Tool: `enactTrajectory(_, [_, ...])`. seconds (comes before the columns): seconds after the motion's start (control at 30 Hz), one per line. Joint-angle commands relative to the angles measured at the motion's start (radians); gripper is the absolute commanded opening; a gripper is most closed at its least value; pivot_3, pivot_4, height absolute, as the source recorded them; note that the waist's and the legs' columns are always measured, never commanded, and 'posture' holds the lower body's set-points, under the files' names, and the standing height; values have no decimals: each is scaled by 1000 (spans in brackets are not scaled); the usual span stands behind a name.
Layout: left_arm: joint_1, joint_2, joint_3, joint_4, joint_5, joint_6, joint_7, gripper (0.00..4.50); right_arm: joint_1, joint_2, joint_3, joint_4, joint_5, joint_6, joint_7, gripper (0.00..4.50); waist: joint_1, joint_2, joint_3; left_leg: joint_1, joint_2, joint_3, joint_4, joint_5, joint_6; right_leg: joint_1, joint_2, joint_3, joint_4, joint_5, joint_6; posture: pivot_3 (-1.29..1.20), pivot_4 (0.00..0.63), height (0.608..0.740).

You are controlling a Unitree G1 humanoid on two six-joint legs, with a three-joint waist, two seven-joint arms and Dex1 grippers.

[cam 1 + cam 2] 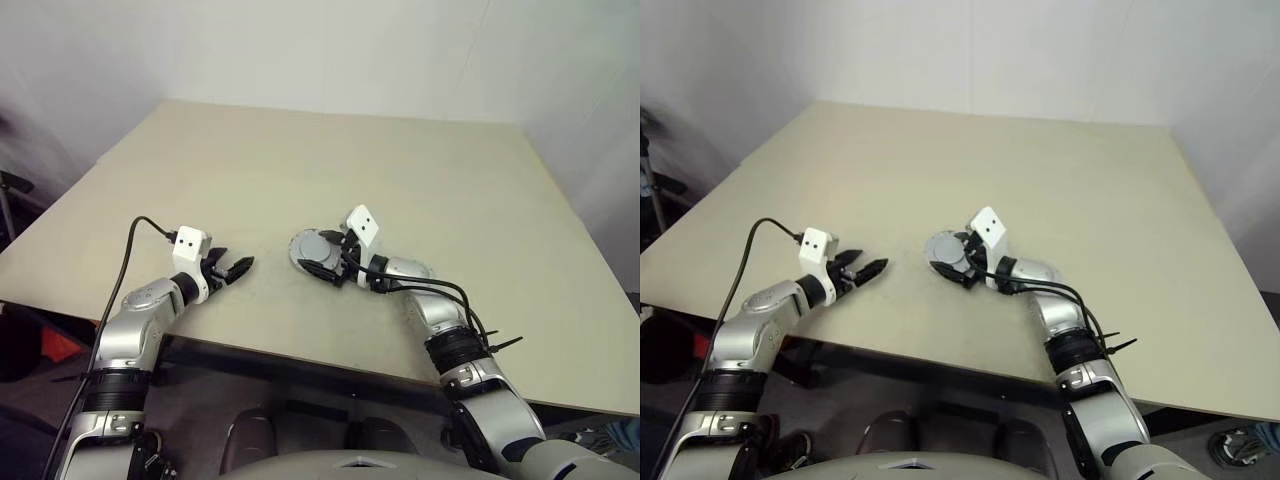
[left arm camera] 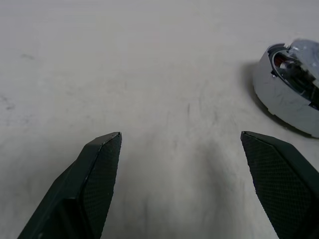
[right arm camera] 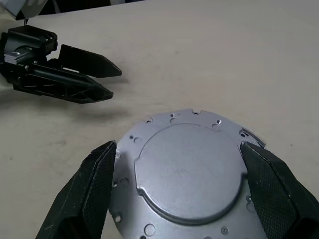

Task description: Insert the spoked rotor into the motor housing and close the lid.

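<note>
The lid (image 3: 189,169), a pale silvery disc, sits between the two fingers of my right gripper (image 3: 178,144), which press its rim from both sides. It hangs tilted over the motor housing (image 2: 279,97), a grey round cup near the table's middle. Copper windings show in the gap under the lid. The spoked rotor is hidden. My left gripper (image 1: 238,268) hovers open and empty over bare table, a short way left of the housing, pointing toward it.
The beige table (image 1: 420,180) stretches wide behind and to both sides of the housing. Its front edge (image 1: 300,352) runs close below both grippers. A black cable (image 1: 125,262) loops from the left wrist.
</note>
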State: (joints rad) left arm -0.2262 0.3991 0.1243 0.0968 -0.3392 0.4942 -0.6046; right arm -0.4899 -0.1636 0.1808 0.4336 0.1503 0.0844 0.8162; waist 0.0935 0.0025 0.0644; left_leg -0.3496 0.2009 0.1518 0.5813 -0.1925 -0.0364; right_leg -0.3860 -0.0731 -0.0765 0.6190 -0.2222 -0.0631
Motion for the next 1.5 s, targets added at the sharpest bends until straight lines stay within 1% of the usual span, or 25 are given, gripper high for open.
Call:
enactTrajectory(0.03, [-10, 19, 22, -48, -15, 1, 2, 4042, -31, 15, 0, 31, -14, -40, -12, 4470, -1, 0, 0, 0, 0, 0, 0, 0, 0, 0, 0, 0, 0, 0, 0, 0, 0, 740])
enactTrajectory(0.7, [-27, 9, 17, -26, -16, -17, 12, 4042, -97, 5, -28, 110, -26, -74, -25, 4470, -1, 0, 0, 0, 0, 0, 0, 0, 0, 0, 0, 0, 0, 0, 0, 0, 0, 740])
enactTrajectory(0.73, [-27, 10, 17, -25, -16, -17, 12, 4042, -98, 6, -27, 112, -27, -75, -27, 4098, -1, 0, 0, 0, 0, 0, 0, 0, 0, 0, 0, 0, 0, 0, 0, 0, 0, 740])
enactTrajectory(0.77, [-27, 10, 17, -24, -16, -18, 12, 4042, -95, 5, -23, 112, -31, -78, -27, 3891, -1, 0, 0, 0, 0, 0, 0, 0, 0, 0, 0, 0, 0, 0, 0, 0, 0, 740])
enactTrajectory(0.83, [-27, 10, 18, -23, -16, -18, 12, 4042, -91, 3, -17, 112, -39, -81, -28, 3272, 1, 0, 0, 0, 0, 0, 0, 0, 0, 0, 0, 0, 0, 0, 0, 0, 0, 740])
enactTrajectory(1.07, [-26, 7, 15, -24, -16, -19, 13, 4042, -90, 5, -24, 122, -45, -89, -42, 3272, 0, 0, 0, 0, 0, 0, 0, 0, 0, 0, 0, 0, 0, 0, 0, 0, 0, 740])
enactTrajectory(1.1, [-27, 7, 15, -23, -16, -19, 12, 4042, -94, 7, -28, 129, -45, -87, -49, 3202, 0, 0, 0, 0, 0, 0, 0, 0, 0, 0, 0, 0, 0, 0, 0, 0, 0, 740])
enactTrajectory(1.27, [-25, 5, 14, -24, -15, -20, 14, 4042, -116, 30, -73, 102, 21, -21, -48, 3150, 0, 0, 0, 0, 0, 0, 0, 0, 0, 0, 0, 0, 0, 0, 0, 0, 0, 740])
enactTrajectory(1.5, [-23, 6, 18, -28, -16, -19, 16, 4042, -95, 13, -31, 121, -36, -53, -30, 3150, 0, 0, 0, 0, 0, 0, 0, 0, 0, 0, 0, 0, 0, 0, 0, 0, 0, 740])
